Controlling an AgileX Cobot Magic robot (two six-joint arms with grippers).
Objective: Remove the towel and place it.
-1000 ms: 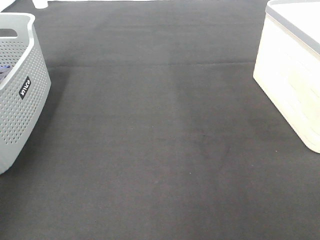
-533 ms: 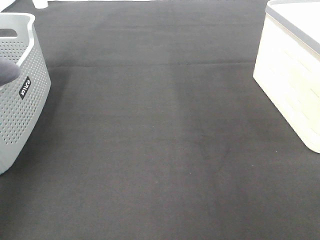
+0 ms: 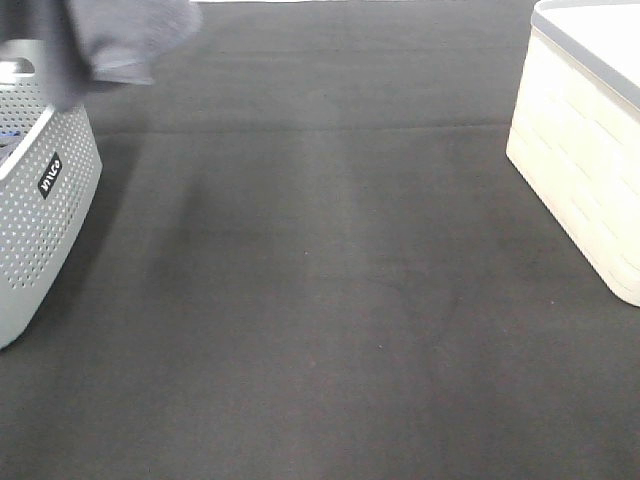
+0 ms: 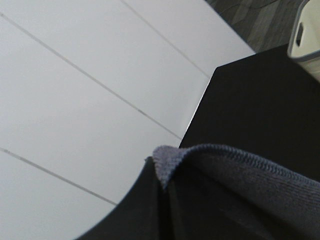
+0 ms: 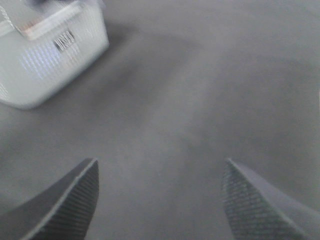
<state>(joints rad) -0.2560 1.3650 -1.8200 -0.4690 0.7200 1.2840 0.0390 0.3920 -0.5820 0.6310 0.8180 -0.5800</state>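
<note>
Change: a second ago the high view shows only a bit of bluish-purple cloth inside the grey basket. Half a second ago a dark corner peeps at the rim of the grey basket point(image 3: 45, 200). Now a bunched fold of the towel point(image 3: 110, 40) hangs in the air above the basket's far corner, blurred.
Towel: clear of the basket, above and just past its far rim. I cannot tell whether any lower edge still trails inside.
Left gripper point(image 4: 164, 195): pressed together, pinching the towel at its stitched hem. A small corner of cloth pokes up at the pinch, and the rest drapes away in my wrist view.
Right gripper point(image 5: 160, 200): spread wide and empty. It hangs over bare mat, well apart from the basket, and both ribbed fingers point(image 5: 70, 200) are free.
Meaning for task: I judge the removal is all but done. What is left is the carry away from the basket and the set-down, and I cannot yet tell where.
Risk: the towel hangs from one hem pinch only. I judge it may swing or snag on the basket rim if I go sideways too low.
Mat point(image 3: 320, 300): black, matt and flat, with faint creases. It is bare from the basket across to the white bin point(image 3: 585, 170).
White bin: well apart from the basket, on the opposite side of the mat, with a grey rim. Its inside is not visible.
Room: beyond the mat edge on the basket's side lies a pale tiled floor point(image 4: 75, 100) with thin dark joints. Nothing else is legible there.
</note>
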